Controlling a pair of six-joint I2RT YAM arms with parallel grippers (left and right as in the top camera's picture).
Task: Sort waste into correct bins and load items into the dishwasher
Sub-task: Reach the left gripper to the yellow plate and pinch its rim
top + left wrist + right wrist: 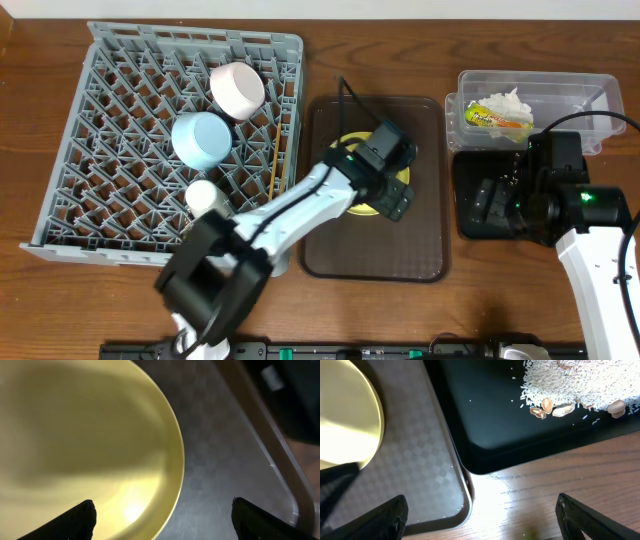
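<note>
The round yellow plate (358, 209) lies on the dark-brown serving tray (420, 250). My left gripper (393, 200) is open just above it, with the plate's rim (170, 460) between the fingers (162, 520). In the grey dish rack (110, 150) are the white bowl (237, 88), the light-blue bowl (203, 140), the small white cup (203, 196) and the chopsticks (273, 160). The clear tub (590, 95) holds the wrapper (497, 119) and the tissue (510, 101). White rice and brown nut shells lie in the black tray (485, 420). My right gripper (480, 520) is open and empty over the black tray's edge (488, 200).
The brown serving tray's corner (462, 505) sits close beside the black tray, with a narrow strip of wooden table (545, 485) in front. The dish rack's right wall (298, 120) stands next to the serving tray. The right arm (600, 240) covers part of the black tray.
</note>
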